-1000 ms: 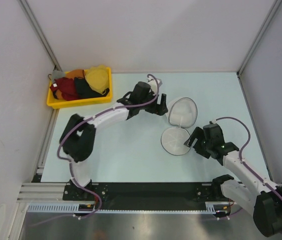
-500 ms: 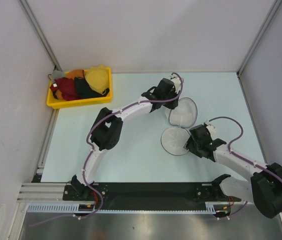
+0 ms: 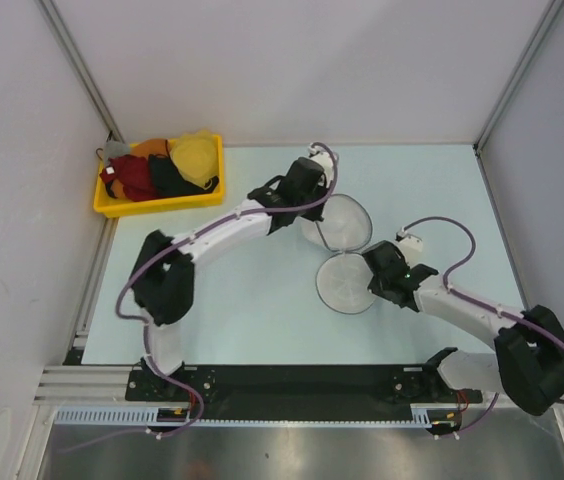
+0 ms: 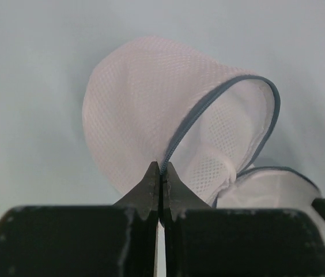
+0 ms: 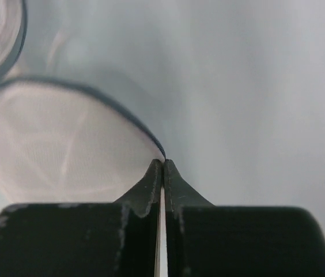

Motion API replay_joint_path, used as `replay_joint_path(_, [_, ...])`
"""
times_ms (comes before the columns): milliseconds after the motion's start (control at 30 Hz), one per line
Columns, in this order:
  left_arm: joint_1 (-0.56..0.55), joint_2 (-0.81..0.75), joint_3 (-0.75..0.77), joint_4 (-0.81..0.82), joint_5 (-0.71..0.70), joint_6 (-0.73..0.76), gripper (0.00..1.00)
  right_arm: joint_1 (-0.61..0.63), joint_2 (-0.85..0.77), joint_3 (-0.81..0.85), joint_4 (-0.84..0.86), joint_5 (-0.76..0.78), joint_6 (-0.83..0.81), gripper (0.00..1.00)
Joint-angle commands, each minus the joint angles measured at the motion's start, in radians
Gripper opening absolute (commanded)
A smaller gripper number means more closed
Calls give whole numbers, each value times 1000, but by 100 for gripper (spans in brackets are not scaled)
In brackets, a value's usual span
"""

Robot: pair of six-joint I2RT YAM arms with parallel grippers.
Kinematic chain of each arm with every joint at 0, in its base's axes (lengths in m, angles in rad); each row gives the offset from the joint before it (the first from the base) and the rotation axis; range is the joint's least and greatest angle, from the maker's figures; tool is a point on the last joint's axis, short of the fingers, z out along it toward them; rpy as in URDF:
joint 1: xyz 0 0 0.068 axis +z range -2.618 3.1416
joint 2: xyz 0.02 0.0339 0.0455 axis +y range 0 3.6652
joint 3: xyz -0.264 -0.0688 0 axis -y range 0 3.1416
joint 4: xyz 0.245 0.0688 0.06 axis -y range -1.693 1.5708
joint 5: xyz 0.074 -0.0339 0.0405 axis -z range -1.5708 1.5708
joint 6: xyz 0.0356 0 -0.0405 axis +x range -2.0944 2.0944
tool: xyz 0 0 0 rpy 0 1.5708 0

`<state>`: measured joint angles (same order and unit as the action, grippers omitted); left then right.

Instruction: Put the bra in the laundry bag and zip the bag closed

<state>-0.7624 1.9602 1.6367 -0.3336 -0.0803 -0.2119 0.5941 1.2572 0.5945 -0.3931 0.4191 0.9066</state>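
The laundry bag [image 3: 345, 225] lies open on the table as two round white mesh halves with dark rims. The far half [image 4: 133, 104] is tipped up, and my left gripper [image 4: 161, 168] is shut on its dark rim. In the top view the left gripper [image 3: 316, 213] sits at that half's left edge. My right gripper [image 5: 163, 161] is shut on the rim of the near half [image 5: 64, 144], at its right edge [image 3: 367, 283]. The bra appears to be among the garments [image 3: 162, 170] heaped in the bin; a yellow cupped piece [image 3: 195, 155] lies on top.
A yellow plastic bin [image 3: 152, 206] stands at the far left of the table, by the left wall. Metal frame posts rise at the back corners. Both arms reach inward over the middle of the pale table [image 3: 252, 300].
Both grippers went from open to shut on the bag's rims. The left gripper drew the far half to the left. The right gripper closed on the near half.
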Motion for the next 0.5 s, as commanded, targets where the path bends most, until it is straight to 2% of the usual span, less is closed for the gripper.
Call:
replay_joint_path(0, [-5,-279,-110,-22,-240,-26,0,19,-186,123,-200,194,-182,0])
replay_joint_path(67, [-5,-381,-170,-70,-298,-67,0,22,-255,154,-231,202,-263,0])
replay_joint_path(100, [-6,-411,-191,-73,-280,-78,0,23,-322,163,-239,182,-353,0])
replay_joint_path(167, [-20,-458,-251,-87,-283,-113,0,21,-366,201,-254,169,-426,0])
replay_joint_path(267, [-29,-529,-342,-94,-282,-194,0,9,-363,309,-315,165,-515,0])
replay_joint_path(367, [-38,-613,-469,-35,-288,-286,0,-1,-317,418,-395,60,-551,0])
replay_joint_path(433, [-28,-693,-558,93,-219,-360,0,-8,-311,436,-374,-171,-599,0])
replay_joint_path(467, [-20,-716,-634,143,-179,-377,0,-23,-303,441,-359,-339,-604,4])
